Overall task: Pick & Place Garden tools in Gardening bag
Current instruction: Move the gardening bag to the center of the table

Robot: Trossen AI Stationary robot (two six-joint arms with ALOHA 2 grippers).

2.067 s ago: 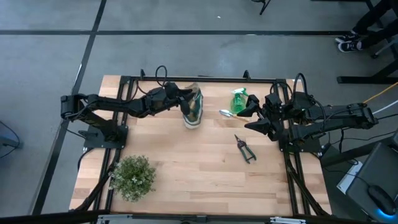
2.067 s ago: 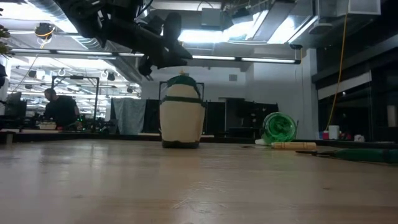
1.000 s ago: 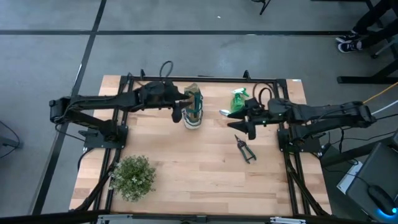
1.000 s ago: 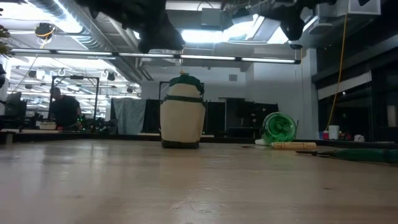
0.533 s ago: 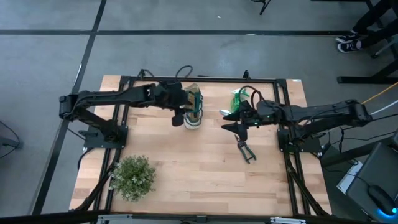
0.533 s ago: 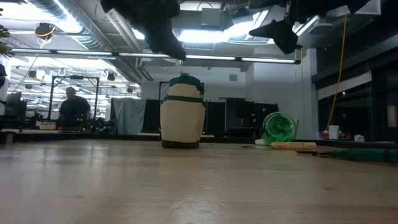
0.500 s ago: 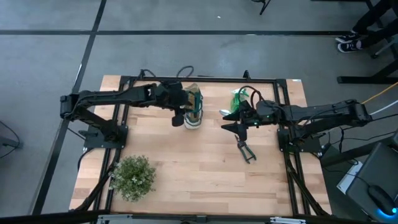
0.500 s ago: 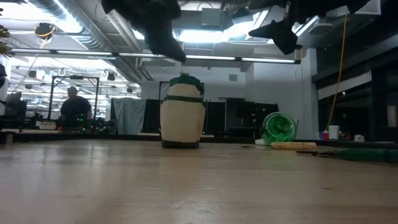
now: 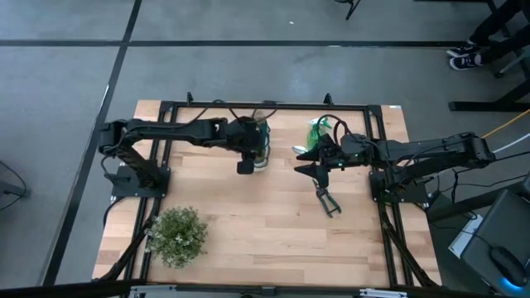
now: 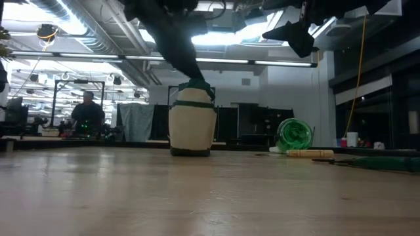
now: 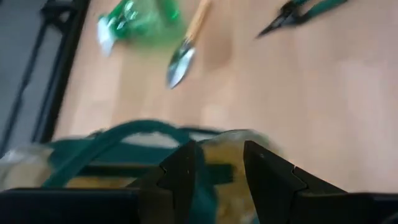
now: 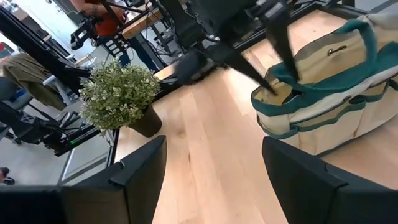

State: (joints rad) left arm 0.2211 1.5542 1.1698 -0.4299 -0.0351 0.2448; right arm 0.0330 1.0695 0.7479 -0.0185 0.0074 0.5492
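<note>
While the potted plant [image 9: 176,235] sits alone at the near-left corner of the table [image 9: 248,240], everything else is toward the far edge. Shears [image 9: 326,199] lie flat right of centre, closed as far as I can tell. Right gripper [image 9: 308,166] hangs in the air just above and beyond them, fingers [image 12: 140,171] spread wide, nothing held. Past it, trowel [image 11: 184,50] and spray bottle [image 9: 318,134] lie on their sides next to each other near the far edge. Bag [image 10: 192,120] stands upright at far centre, well apart from the tools. Left gripper [image 9: 249,157] is down at the bag's top, fingers [image 11: 182,174] part-closed either side of the green-trimmed rim; can't tell whether they actually clamp it. A person [image 10: 86,114] is in the room behind the table
</note>
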